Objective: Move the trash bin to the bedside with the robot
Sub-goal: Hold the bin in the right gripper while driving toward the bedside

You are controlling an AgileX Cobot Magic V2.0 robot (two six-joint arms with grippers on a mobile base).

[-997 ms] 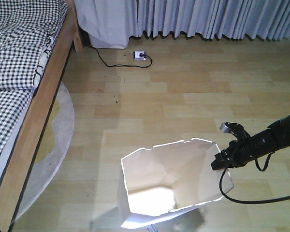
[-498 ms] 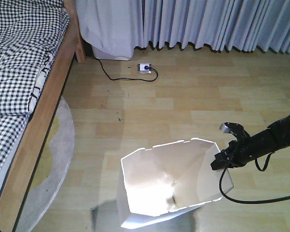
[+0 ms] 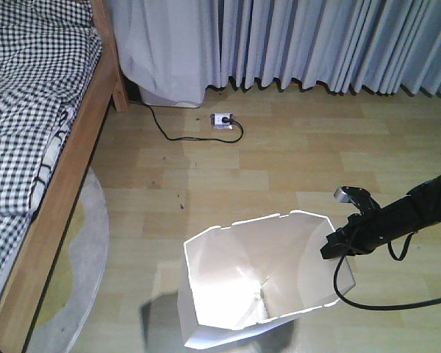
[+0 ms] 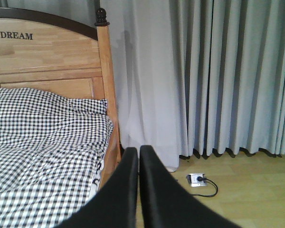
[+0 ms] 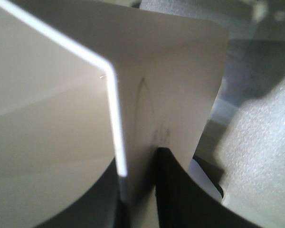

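The right claw (image 3: 332, 245) is pinching the bin (image 3: 239, 276) by its 3 o'clock rim. The bin is held above the floor (image 3: 279, 169) at 6 o'clock, apart from the bed (image 3: 37, 95) at 10 o'clock. The left claw (image 4: 138, 161) is sitting closed, empty.

Trash bin (image 3: 231, 273) nearer floor socket (image 3: 222, 118)

**Camera positions**

Front: high, steeply down at the floor (image 3: 279, 169). Left wrist: low, level, facing the curtain (image 4: 218, 76) — shares bed (image 4: 47, 137) and power strip (image 4: 197, 179) with front. Right wrist: hard against the trash bin (image 5: 180, 85) wall.
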